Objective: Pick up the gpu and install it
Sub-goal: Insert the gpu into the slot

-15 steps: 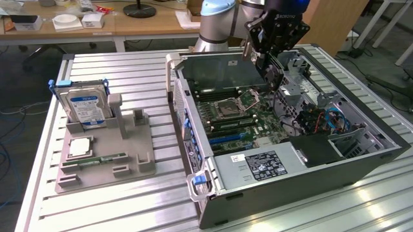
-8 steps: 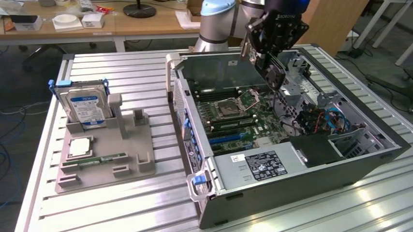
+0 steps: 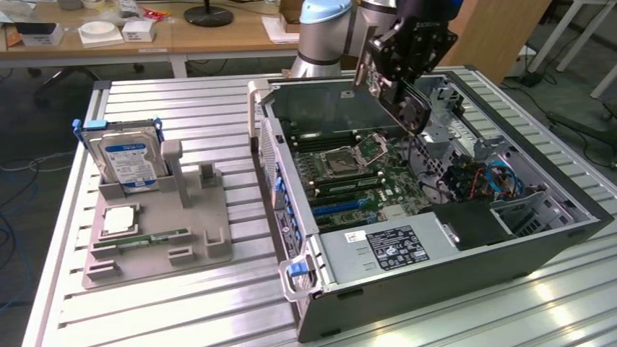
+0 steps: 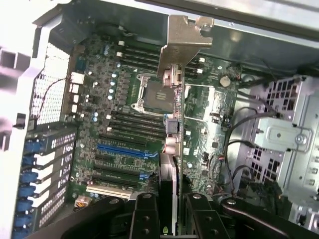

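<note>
Wrist view: the end effector (image 4: 168,204) pinches the gpu (image 4: 173,64) edge-on, its silvery bracket hanging over the motherboard (image 4: 119,124). Exterior view: the gpu is tilted above the open case (image 3: 463,282), which lies on the slatted surface (image 3: 173,311) beside a hard drive (image 3: 130,155) standing in a grey holder (image 3: 183,231).

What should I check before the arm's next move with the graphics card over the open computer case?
1. Grip: gripper shut on the gpu - ok.
2. gpu above the open case, clear of the motherboard - ok.
3. Blue slot on the motherboard unoccupied - ok.
4. gpu edge lined up with that slot - cannot tell.
5. gpu seated - not ok; it hangs in the air.
</note>
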### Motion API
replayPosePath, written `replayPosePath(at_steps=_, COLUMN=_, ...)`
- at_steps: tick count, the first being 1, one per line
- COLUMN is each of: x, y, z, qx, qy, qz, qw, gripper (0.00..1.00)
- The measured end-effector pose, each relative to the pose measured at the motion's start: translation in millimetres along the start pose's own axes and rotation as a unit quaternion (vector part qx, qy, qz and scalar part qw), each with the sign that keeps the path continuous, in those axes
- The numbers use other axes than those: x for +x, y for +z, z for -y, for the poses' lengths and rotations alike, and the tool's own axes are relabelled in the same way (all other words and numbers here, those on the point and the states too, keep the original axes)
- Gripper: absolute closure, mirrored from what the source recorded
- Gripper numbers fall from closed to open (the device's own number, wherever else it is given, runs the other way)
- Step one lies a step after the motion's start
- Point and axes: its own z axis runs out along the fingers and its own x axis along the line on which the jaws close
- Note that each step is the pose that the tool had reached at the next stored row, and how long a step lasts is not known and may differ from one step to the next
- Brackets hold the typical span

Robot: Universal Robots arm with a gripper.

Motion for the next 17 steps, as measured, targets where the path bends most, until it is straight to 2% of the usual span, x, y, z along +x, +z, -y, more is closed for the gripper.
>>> replayPosePath(at_steps=4, x=-0.1, y=0.1, z=0.0, qx=-0.0009, qy=-0.026, qz=0.0000, qw=0.9997, gripper=0.73)
replayPosePath(at_steps=7, x=-0.1, y=0.2, z=0.0, qx=-0.0015, qy=-0.050, qz=0.0000, qw=0.9987, gripper=0.73)
replayPosePath(at_steps=12, x=-0.2, y=0.2, z=0.0, qx=-0.0023, qy=-0.084, qz=-0.0001, qw=0.9965, gripper=0.73)
replayPosePath(at_steps=17, x=-0.1, y=0.2, z=0.0, qx=-0.0032, qy=-0.116, qz=-0.0002, qw=0.9932, gripper=0.73)
